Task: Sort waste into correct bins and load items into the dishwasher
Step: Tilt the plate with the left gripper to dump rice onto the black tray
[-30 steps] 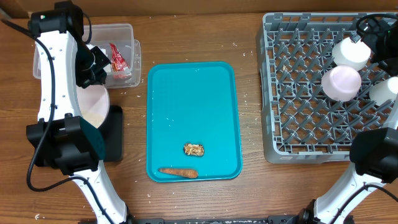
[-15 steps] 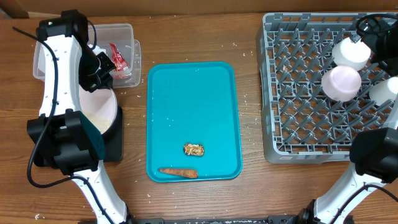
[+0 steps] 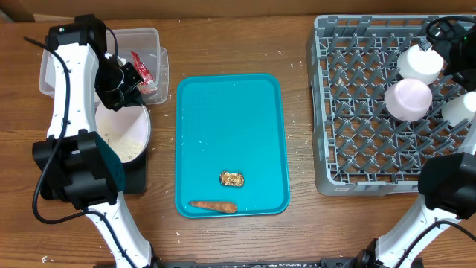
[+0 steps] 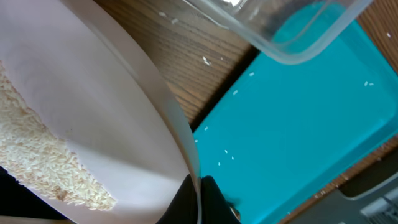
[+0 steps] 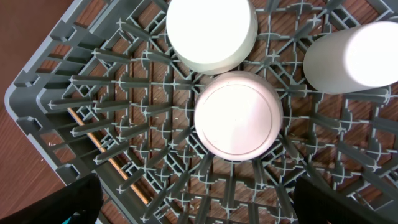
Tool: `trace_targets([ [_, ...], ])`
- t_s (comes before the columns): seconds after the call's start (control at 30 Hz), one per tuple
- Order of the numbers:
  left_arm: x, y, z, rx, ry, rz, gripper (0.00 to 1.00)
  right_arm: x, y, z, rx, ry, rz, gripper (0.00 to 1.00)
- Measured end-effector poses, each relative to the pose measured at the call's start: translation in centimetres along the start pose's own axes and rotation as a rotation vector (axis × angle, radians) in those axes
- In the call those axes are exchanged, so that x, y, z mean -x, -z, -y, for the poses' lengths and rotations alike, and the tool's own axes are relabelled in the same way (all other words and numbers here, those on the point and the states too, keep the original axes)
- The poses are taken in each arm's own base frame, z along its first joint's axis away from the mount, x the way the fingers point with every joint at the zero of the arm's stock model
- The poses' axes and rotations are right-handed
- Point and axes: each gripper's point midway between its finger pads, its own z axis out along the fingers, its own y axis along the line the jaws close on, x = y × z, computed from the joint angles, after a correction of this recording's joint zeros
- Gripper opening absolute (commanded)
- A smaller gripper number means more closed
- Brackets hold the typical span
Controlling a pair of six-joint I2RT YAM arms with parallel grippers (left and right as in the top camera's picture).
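My left gripper (image 3: 126, 93) is shut on the rim of a white bowl (image 3: 123, 130) with rice grains in it, held tilted over the black bin (image 3: 136, 175) at the left. In the left wrist view the fingers (image 4: 198, 202) pinch the bowl's rim (image 4: 93, 118). A teal tray (image 3: 230, 141) holds a carrot (image 3: 213, 206) and a crumpled gold wrapper (image 3: 231, 179). My right gripper (image 5: 199, 205) is open above the grey dishwasher rack (image 3: 372, 112), over upturned cups: a pink one (image 3: 407, 98) and a white one (image 3: 420, 63).
A clear plastic container (image 3: 149, 59) with a red wrapper (image 3: 140, 69) stands at the back left, right beside the bowl. A third white cup (image 3: 460, 108) sits at the rack's right edge. Crumbs lie scattered on the wooden table.
The left gripper has turned the bowl slightly, shifting it right and down over the black bin; rice shows inside. The right arm has not moved.
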Motion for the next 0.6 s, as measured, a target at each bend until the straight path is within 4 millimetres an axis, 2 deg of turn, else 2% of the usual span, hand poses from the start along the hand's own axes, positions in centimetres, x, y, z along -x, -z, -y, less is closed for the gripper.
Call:
trace_targets([
  [0.27,-0.3,0.5,-1.2,-0.02,0.026,-0.039,0.04,0.0,0.0,0.0,0.0,0.0,0.0,1.0],
  [0.6,-0.8,1.0,-1.5,-0.026,0.008,-0.052,0.04,0.0,0.0,0.0,0.0,0.0,0.0,1.0],
])
